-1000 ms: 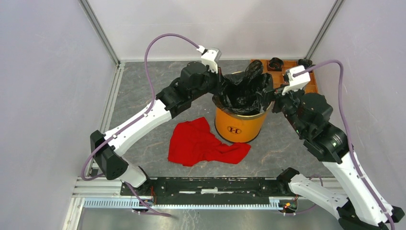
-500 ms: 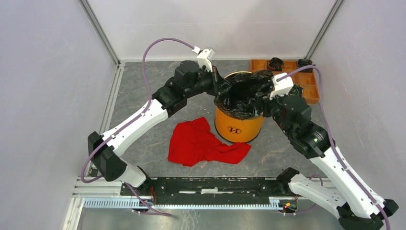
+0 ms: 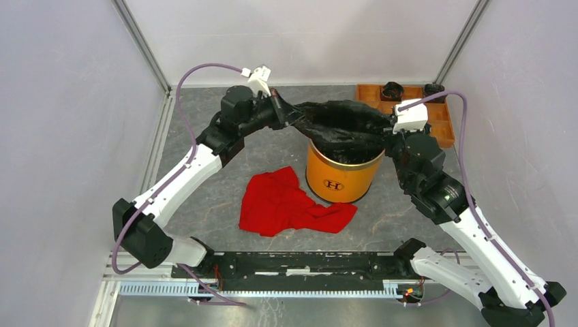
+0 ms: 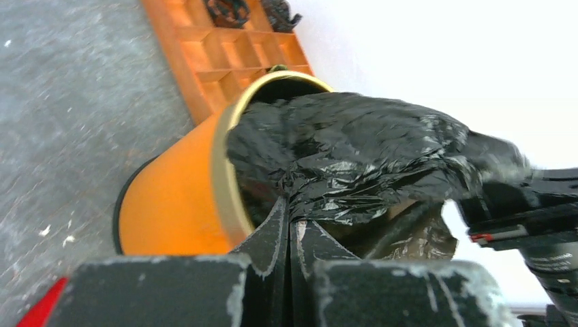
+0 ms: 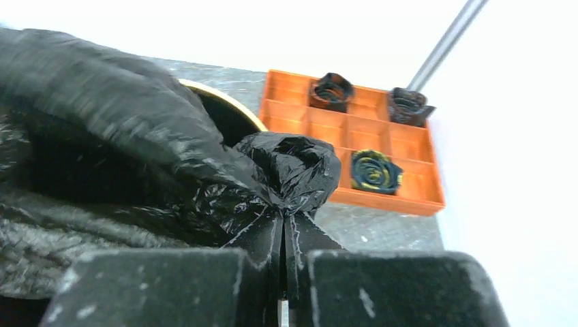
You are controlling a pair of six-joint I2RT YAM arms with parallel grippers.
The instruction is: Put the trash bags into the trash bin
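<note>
Progress looks partial. The trash bag point(image 3: 341, 122) lies stretched across the mouth of the trash bin point(image 3: 339, 182), pulled taut between the two arms. In the left wrist view, part of the plastic sags below the gold rim into the black interior. Most of the crinkled film sits above the rim, spilling past it on the left and right, so the bag does not yet count as inside. What remains, as I judge it, is to work the bulk down into the bin and then let go.

The left pincer point(image 4: 290, 221) is clamped tight on a gathered fold at the bag's left end. The right pincer point(image 5: 283, 231) is clamped on a knotted bunch at the right end.

The left arm reaches long from its base, with its elbel bent outward and its wrist held up behind and left of the bin, aimed toward it. The right arm rises steeply, with its wrist just beside the bin's right rim.

A red cloth point(image 3: 290, 203) lies on the counter point(image 3: 206, 107) in front of the bin, and the compartment tray point(image 3: 439, 122) sits behind the right wrist.
</note>
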